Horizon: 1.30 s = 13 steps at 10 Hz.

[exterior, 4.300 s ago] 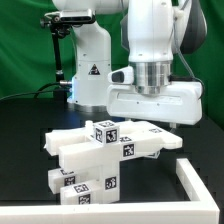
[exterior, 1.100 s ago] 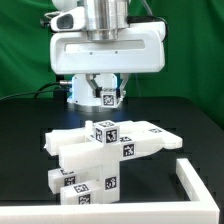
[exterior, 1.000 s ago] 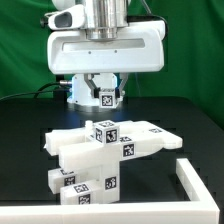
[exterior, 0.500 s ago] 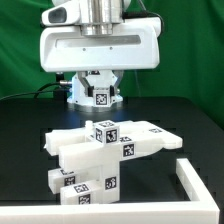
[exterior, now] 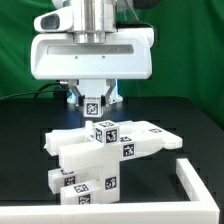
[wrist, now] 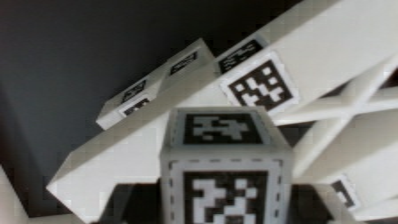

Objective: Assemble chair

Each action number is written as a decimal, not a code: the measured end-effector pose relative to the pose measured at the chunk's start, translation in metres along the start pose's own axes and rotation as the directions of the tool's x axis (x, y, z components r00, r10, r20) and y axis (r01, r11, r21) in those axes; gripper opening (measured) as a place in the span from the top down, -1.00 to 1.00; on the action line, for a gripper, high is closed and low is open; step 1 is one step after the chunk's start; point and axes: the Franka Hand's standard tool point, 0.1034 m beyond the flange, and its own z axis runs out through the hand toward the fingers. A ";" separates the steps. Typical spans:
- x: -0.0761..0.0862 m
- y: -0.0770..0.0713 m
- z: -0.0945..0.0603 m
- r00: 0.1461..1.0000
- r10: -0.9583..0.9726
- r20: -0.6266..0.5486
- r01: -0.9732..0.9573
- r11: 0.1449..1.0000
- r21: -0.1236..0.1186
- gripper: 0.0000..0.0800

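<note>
My gripper point(exterior: 93, 106) hangs above the back of the partly joined chair point(exterior: 105, 152) and is shut on a small white tagged chair piece point(exterior: 93, 101). That piece stands upright between the fingers, clear of the parts below. The joined chair parts are white slabs and bars with black-and-white tags, lying in the middle of the black table. In the wrist view the held piece point(wrist: 222, 165) fills the foreground, tag faces showing. The chair parts point(wrist: 267, 80) spread out beneath it. The fingertips themselves show on both sides of the held piece.
A white raised rail point(exterior: 198, 186) forms a corner at the front on the exterior view's right. The robot's base point(exterior: 80, 92) stands behind the gripper against a green backdrop. Black table surface point(exterior: 25, 130) surrounds the chair parts.
The gripper, still holding the tagged piece, has moved toward the exterior view's left and up. The chair parts on the table have not moved.
</note>
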 end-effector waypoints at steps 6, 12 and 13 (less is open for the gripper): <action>0.003 0.001 0.006 1.000 -0.002 -0.010 0.002 1.000 -0.010 0.29; 0.000 0.006 0.015 1.000 -0.004 -0.008 0.004 1.000 -0.023 0.29; 0.000 0.006 0.015 1.000 -0.004 -0.008 0.004 1.000 -0.023 0.29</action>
